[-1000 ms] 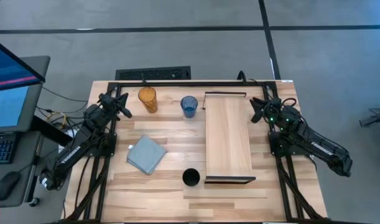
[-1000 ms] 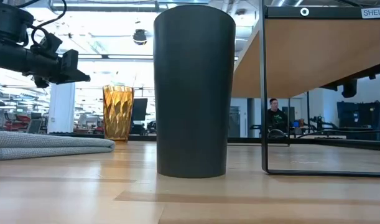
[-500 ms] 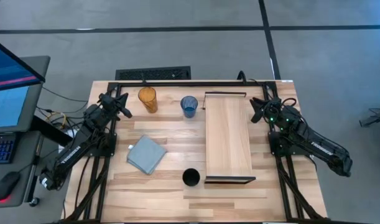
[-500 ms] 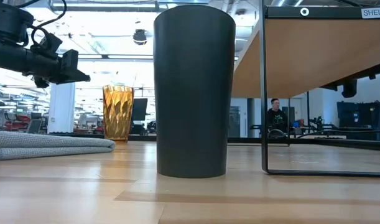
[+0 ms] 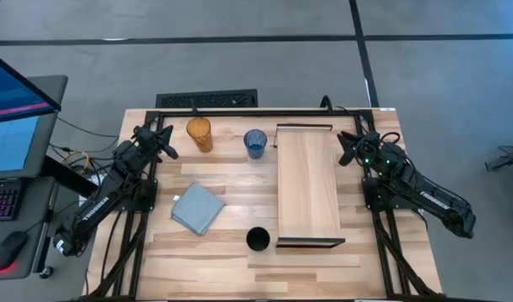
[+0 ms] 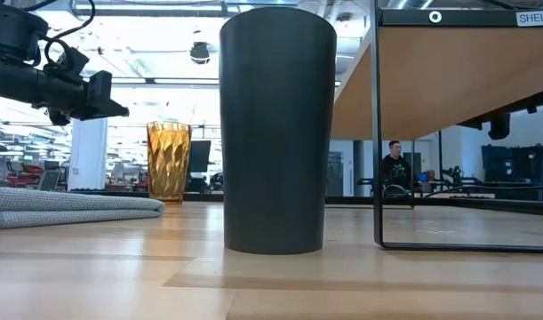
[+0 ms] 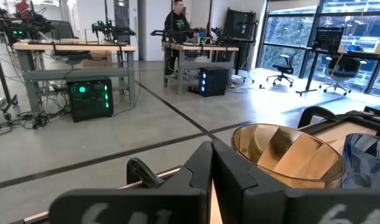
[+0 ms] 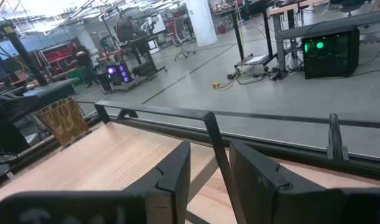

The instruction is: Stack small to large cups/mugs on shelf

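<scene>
The amber tumbler (image 5: 199,134) and the blue cup (image 5: 255,143) stand upright on the table's far part. The black cup (image 5: 258,240) stands upright near the front edge, next to the shelf's near bracket; it fills the low view (image 6: 278,133). The shelf (image 5: 307,184) stands on the table's right half, its board bare. My left gripper (image 5: 167,143) hovers shut, left of the tumbler (image 7: 286,155). My right gripper (image 5: 346,148) hovers slightly open, right of the shelf's far end (image 8: 115,162). In the low view the black cup hides the blue cup.
A grey-blue folded cloth (image 5: 197,208) lies on the table between my left arm and the black cup. A dark frame bar (image 5: 264,111) runs along the table's far edge. A monitor and keyboard stand off the table's left side.
</scene>
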